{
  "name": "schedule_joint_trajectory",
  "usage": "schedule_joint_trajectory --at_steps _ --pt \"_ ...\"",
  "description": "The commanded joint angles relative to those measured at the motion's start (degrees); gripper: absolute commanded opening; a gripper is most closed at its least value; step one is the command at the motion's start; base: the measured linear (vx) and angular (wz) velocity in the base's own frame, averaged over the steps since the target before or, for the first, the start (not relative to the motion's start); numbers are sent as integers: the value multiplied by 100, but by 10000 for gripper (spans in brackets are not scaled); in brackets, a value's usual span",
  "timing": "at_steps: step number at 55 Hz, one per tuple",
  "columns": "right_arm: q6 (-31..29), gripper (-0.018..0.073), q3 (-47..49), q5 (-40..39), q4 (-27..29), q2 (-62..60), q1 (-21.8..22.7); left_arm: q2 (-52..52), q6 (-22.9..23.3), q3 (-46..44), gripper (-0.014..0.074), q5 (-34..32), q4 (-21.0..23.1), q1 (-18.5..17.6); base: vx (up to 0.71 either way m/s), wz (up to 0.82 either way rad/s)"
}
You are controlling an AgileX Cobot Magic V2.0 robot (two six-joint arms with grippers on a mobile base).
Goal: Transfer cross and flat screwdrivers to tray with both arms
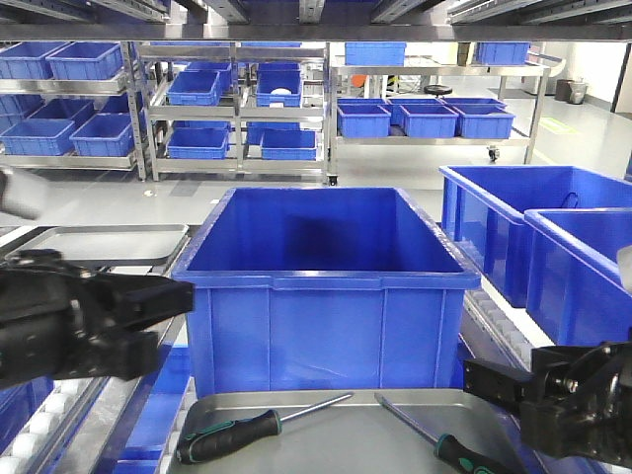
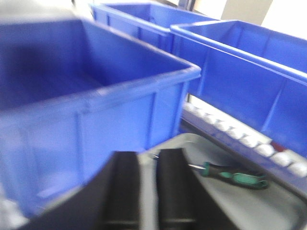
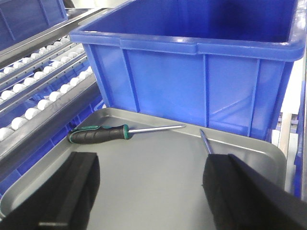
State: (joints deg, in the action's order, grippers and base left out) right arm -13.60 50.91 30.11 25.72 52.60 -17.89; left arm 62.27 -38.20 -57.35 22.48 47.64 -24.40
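Both screwdrivers sit in the grey tray [image 1: 326, 444]: left screwdriver [image 1: 229, 435] w/ its shaft aimed right, right screwdriver [image 1: 464, 456] angled, tips near each other but apart; the right wrist cam shows the right gripper [image 3: 148, 191] spread wide over the tray, holding nothing, and hides the right one's handle behind a finger [image 3: 240, 191]. Left wrist cam is blurry, only catches the right screwdriver's green/black handle, and the left gripper [image 2: 146, 191] has a narrow gap, empty. Behind the tray is a big blue bin [image 1: 321, 286], more bins [image 1: 533, 237] right, shelves [image 1: 237, 99] far back; no readable text anywhere.
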Motion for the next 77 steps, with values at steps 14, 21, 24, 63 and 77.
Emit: schedule_joint_trajectory --at_steps 14,21,24,63,77 --pt "-50 531 175 -382 46 -71 17 -1312 1673 1603 41 -1472 -1426 -30 0 0" --pt "-50 531 175 -382 46 -71 17 -1911 2775 2487 30 -1937 -2545 -25 0 0" --pt "-50 531 175 -382 46 -71 17 -2183 3206 2887 29 -2184 -2994 4 0 0" --pt "-50 531 175 -344 46 -71 17 -6270 4067 5742 31 -2146 -4337 2492 0 0" --pt "-50 531 175 -341 46 -71 17 -6365 4067 5742 31 -2192 -4331 2837 0 0"
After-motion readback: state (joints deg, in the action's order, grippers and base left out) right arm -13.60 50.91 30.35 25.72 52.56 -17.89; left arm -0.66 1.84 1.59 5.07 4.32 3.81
